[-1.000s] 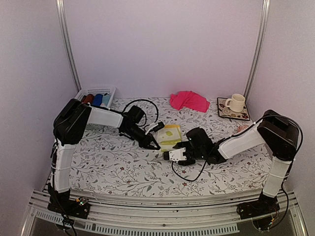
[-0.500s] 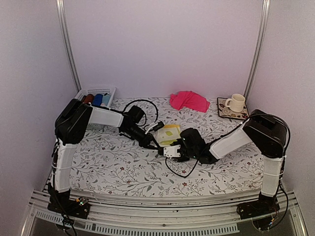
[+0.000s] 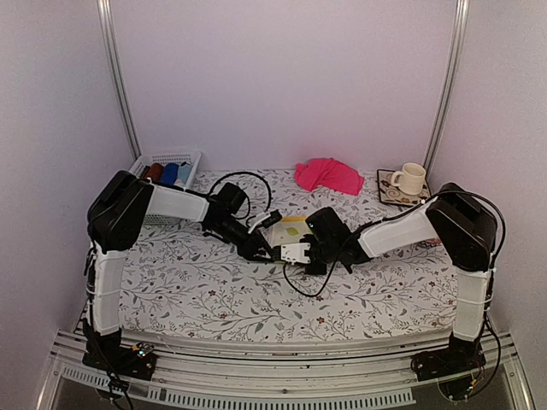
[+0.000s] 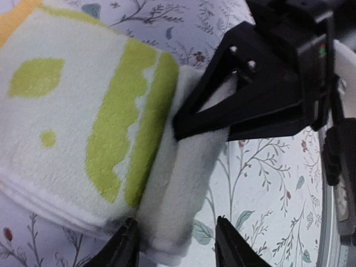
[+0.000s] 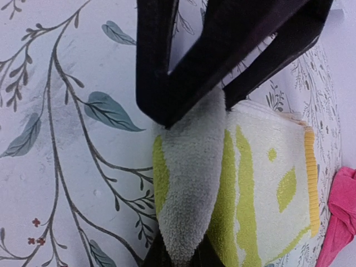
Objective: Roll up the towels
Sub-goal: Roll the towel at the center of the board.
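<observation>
The lime-yellow towel (image 3: 294, 229) lies near the middle of the flower-print table (image 3: 214, 295), between the two arms. It is folded flat, with its near edge turned into a soft whitish roll. The right gripper (image 5: 197, 108) is pinched onto that roll from one end, its black fingers pressed into the fabric on both sides so the cloth bulges out beyond them. The left gripper (image 4: 175, 247) comes in from the opposite end with its fingers spread, one on each side, and the roll sits in the gap between them. From above, the two grippers almost meet at the towel's near edge. The pink towel (image 3: 328, 175) lies crumpled and unrolled at the back of the table, well apart from both grippers. A white basket (image 3: 184, 155) in the back left corner holds rolls of cloth (image 3: 169, 173) side by side, and a cream mug (image 3: 410, 178) stands on a patterned mat (image 3: 395, 195) at the back right
</observation>
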`<state>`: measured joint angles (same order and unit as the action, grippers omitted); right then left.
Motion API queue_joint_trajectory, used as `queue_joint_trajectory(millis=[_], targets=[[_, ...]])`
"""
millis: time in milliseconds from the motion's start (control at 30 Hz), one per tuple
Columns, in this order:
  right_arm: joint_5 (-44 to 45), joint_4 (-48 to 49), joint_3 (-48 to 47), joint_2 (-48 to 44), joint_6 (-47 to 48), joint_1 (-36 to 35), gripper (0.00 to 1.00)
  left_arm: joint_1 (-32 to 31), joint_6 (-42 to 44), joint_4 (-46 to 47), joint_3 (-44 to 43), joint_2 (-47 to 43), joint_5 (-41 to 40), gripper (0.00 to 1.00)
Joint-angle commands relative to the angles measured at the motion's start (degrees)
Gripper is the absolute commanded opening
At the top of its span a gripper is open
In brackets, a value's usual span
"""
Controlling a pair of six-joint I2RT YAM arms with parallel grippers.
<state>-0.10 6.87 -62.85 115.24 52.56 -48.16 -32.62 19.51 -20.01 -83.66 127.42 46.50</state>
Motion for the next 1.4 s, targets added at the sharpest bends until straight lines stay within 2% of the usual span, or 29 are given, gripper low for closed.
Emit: queue_joint_trajectory(millis=[0, 67, 100, 167, 300, 433, 633, 767, 1000, 1200, 1367], targets=[[-10.85, -15.92, -3.20, -0.72, -4.86, 1.08, 0.11, 0.81, 1.60, 2.14, 4.86, -4.76, -8.82, 0.50], [-13.14, -18.83, -4.25, -0.64, -5.76, 1.61, 0.11, 0.81, 2.09, 4.65, 7.73, -7.55, -11.18, 0.68], [-14.08, -20.05, -4.71, -0.51, -6.43, 1.67, 0.11, 0.66, 2.43, 6.12, 9.94, -9.15, -12.58, 0.74], [-15.86, -22.28, -5.87, -0.18, -7.48, 2.02, 0.11, 0.44, 3.09, 10.68, 15.04, -12.91, -15.23, 0.75], [-20.20, -26.73, -8.91, 0.77, -9.95, 2.73, 0.11, -0.67, 5.21, 24.45, 26.64, -22.52, -18.52, 0.86], [-24.11, -31.37, -12.20, 2.51, -12.46, 3.54, 0.11, -3.82, 10.37, 35.41, 37.14, -28.50, -20.98, 0.86], [-28.12, -35.56, -14.92, 5.50, -15.75, 4.03, 0.12, -12.06, 19.96, 45.02, 45.09, -29.77, -32.18, 0.85], [-30.59, -37.64, -16.41, 7.09, -17.57, 4.11, 0.12, -17.09, 23.05, 51.70, 48.31, -27.85, -39.89, 0.82], [-33.54, -40.82, -19.83, 9.41, -18.09, 4.64, 0.12, -21.25, 28.82, 64.94, 51.36, -25.43, -49.12, 0.77], [-36.03, -42.69, -20.18, 9.70, -18.09, 4.61, 0.12, -21.90, 32.65, 65.76, 49.55, -23.45, -51.55, 0.74], [-37.25, -43.64, -20.18, 9.55, -17.63, 4.58, 0.12, -22.11, 34.83, 61.95, 48.56, -22.51, -50.80, 0.67]])
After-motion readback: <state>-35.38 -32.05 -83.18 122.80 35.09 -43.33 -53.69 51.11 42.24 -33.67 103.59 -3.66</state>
